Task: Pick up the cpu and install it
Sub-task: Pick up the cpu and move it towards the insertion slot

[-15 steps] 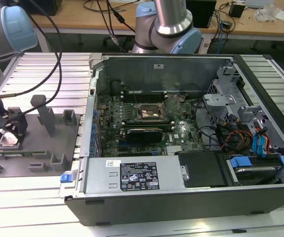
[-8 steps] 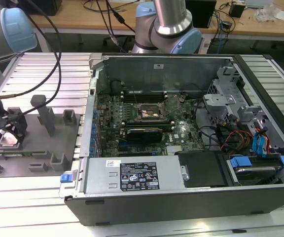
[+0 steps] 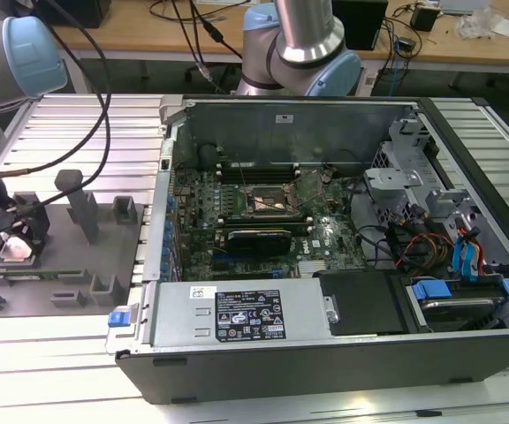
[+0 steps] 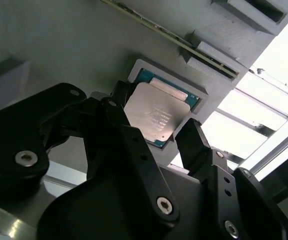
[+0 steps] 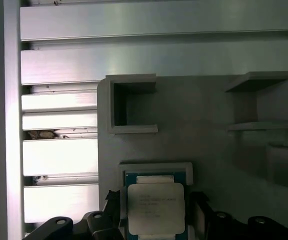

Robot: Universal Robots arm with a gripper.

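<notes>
The cpu [image 5: 155, 209], probably light, stiff, slick-lidded and fragile, lies in its recess of the grey tray [image 3: 122, 252] at the exterior view's left, flanked by the unclenched gripper [image 4: 155, 114]; opposite edges look best to grip.

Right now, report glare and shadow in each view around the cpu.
Exterior view: the table slats glare white, the computer case interior sits dimmer. Second wrist view: slats behind blow out, the claw is a dark silhouette, the cpu lid has a soft sheen. First wrist view: slats wash out pale, the grey tray pockets hold deep shadow.
</notes>
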